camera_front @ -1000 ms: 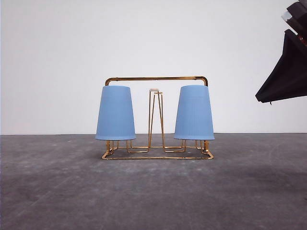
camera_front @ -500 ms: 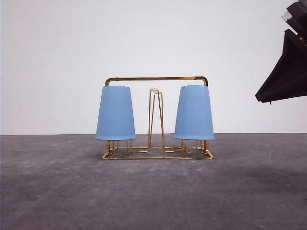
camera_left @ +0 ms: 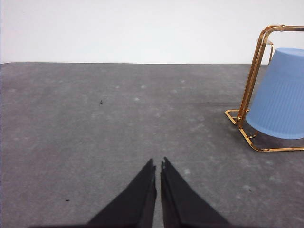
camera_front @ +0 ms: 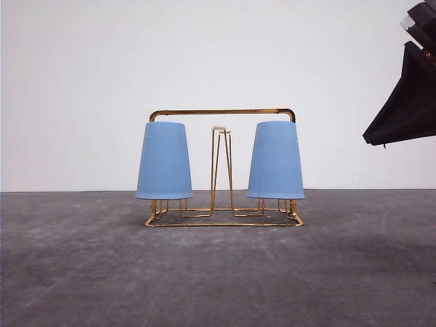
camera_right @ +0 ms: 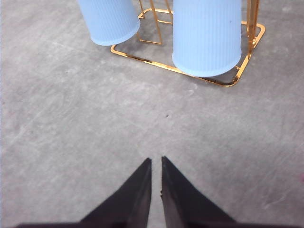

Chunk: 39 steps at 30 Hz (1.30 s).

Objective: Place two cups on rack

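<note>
Front view: the rack (camera_front: 223,112) stands on a grey table (camera_front: 218,279) before a plain white wall (camera_front: 102,82). Two cups sit upside down on it, mouths down and clear of the base: the left cup (camera_front: 164,161) at the left end, the right cup (camera_front: 276,160) at the right end. Between them a bare prong (camera_front: 219,167) rises with a pale tip. Each cup hides the prong under it. Nothing lies on the table around the rack. At the upper right edge a black part of the right arm (camera_front: 407,92) hangs high above the table, well apart from the rack and cut off by the frame; this is its gripper, with the fingertips in view.

Left wrist view: the left gripper (camera_left: 157,166) points out over bare table, its two black fingers pressed nearly together with a thin slit between them, holding nothing. The rack's end frame (camera_left: 256,71) and one cup (camera_left: 280,95) stand well apart from it, both cut off by the picture's edge.

Right wrist view: the right gripper (camera_right: 156,161) looks down on the table from above, fingers likewise closed to a narrow slit and empty. Ahead of it are the rack base (camera_right: 190,71) and both cups (camera_right: 207,35) (camera_right: 108,19), their closed ends cut off. The table between gripper and rack is bare and faintly scratched.
</note>
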Tool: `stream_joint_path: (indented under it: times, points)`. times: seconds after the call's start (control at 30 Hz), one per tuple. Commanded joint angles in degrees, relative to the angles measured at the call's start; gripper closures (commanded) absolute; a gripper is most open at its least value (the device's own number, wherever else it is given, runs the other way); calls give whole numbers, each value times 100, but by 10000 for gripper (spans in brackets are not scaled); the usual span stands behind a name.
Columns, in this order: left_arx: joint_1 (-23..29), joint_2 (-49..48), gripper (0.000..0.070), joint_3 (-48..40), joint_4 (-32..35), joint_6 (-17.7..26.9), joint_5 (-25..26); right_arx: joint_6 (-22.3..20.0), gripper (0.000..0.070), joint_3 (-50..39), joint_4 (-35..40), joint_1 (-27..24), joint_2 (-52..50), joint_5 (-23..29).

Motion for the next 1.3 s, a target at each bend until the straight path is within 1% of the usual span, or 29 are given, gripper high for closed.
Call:
stream_joint_path:
  times: [0.0,0.1,0.17,0.33,0.5,0.57,0.67,0.77,0.87,1.27]
  points:
    - [-2,-4,700,-76,57,-50,-24,-495,665,-101,78,-30,-217,337]
    - [-2,-4,700,-76,55,-50,-26,-435,665,-575,198,-185,-852,1064]
    - [-2,-4,700,-76,59,-50,-24,-413,665,-976,306,-387,-1431,1335]
    - [-2,-4,700,-76,57,-50,-22,-468,665,-1792,483,-1025,-2723,1379]
    - [-2,-4,700,-76,57,-50,-24,-397,665,-2320,520,-1702,-3623,1366]
    - [-2,-4,700,-76,59,-50,-22,-347,665,-2343,313,-1908,-3891,1368]
    - [-2,-4,700,-76,59,-50,-24,-375,665,-2343,244,-2117,-4178,1370]
    - [-2,-4,700,-76,59,-50,-22,-369,665,-2343,179,-2244,-4411,1375]
    - [-2,-4,700,-76,59,-50,-22,-352,665,-2343,184,-2286,-4399,1366]
    - [-2,-4,700,-76,59,-50,-24,-349,665,-2343,212,-2286,-4399,1366]
